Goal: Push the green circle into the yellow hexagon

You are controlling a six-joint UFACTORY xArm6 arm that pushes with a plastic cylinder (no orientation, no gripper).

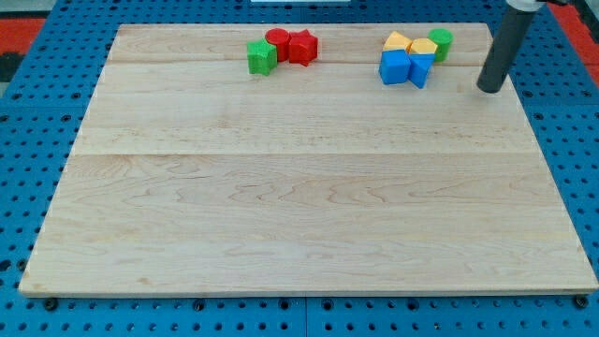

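The green circle [442, 41] sits near the view's top right, touching the right side of the yellow hexagon [423, 48]. Another yellow block [398, 42] lies just left of the hexagon. Two blue blocks [394, 66] [419, 70] sit right below the yellow ones. My tip [489, 89] rests on the board to the right of this cluster, a little below and right of the green circle, apart from it.
A green block [261, 57], a red circle [277, 40] and a red star-shaped block [302, 46] cluster at the view's top centre-left. The wooden board [299, 206] lies on a blue pegboard; its right edge is close to my tip.
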